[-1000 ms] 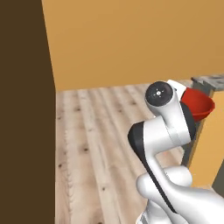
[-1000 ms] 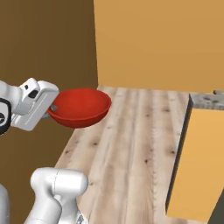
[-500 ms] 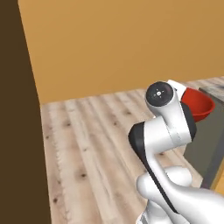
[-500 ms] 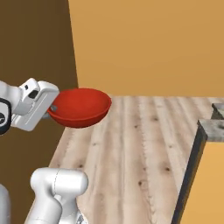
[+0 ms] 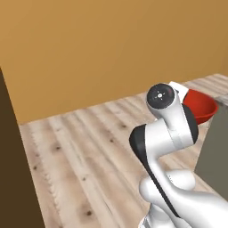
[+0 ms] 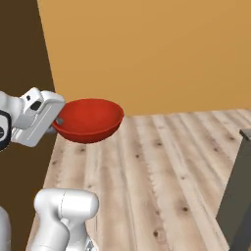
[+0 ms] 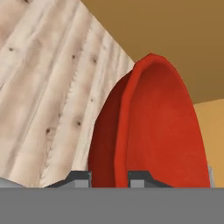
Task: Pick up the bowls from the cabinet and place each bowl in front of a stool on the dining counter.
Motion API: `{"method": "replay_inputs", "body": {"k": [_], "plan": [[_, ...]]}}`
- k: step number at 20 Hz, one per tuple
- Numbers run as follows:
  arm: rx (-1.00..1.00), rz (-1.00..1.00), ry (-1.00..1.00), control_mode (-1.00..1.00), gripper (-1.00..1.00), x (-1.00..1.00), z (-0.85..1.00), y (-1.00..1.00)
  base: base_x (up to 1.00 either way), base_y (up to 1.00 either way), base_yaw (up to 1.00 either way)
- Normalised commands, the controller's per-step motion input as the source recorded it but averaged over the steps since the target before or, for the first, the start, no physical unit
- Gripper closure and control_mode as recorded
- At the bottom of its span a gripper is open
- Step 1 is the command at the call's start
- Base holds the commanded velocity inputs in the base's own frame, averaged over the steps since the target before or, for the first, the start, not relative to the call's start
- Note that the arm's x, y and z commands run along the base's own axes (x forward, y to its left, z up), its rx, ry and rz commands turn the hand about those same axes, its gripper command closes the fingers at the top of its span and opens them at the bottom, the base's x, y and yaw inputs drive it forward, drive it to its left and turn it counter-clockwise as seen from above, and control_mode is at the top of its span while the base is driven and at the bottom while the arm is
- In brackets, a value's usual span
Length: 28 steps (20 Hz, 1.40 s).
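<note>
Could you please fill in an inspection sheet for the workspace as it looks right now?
Surface: wood-plank floor; a sliver of grey counter top seen at the right edge.
Job's things: red bowl held off the floor, upright, by its rim; in the hand view the rim sits between the fingertips. A grey block at the right edge may be the dining counter's side; cannot tell.
Clutter: nothing seen.
Grippers: gripper shut on the red bowl.
Cables: nothing seen.
Surroundings: orange wall ahead, dark brown panel to the left.
</note>
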Motion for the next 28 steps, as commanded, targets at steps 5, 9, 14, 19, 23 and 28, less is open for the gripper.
{"method": "replay_inputs", "body": {"k": [5, 9, 14, 19, 23, 28], "plan": [[0.00, 0.00, 0.00, 1.00, 1.00, 0.00, 0.00, 0.00, 1.00, 0.52, -0.36], [0.00, 0.00, 0.00, 1.00, 1.00, 0.00, 0.00, 0.00, 1.00, 0.51, -0.37], [0.00, 0.00, 0.00, 1.00, 1.00, 0.00, 0.00, 0.00, 1.00, 0.51, -0.41], [0.00, 0.00, 0.00, 1.00, 1.00, 0.00, 0.00, 0.00, 1.00, 0.55, -0.52], [0.00, 0.00, 0.00, 1.00, 1.00, 0.00, 0.00, 0.00, 1.00, 0.55, -0.56], [0.00, 0.00, 0.00, 1.00, 1.00, 0.00, 0.00, 0.00, 1.00, 0.56, -0.57]]}}
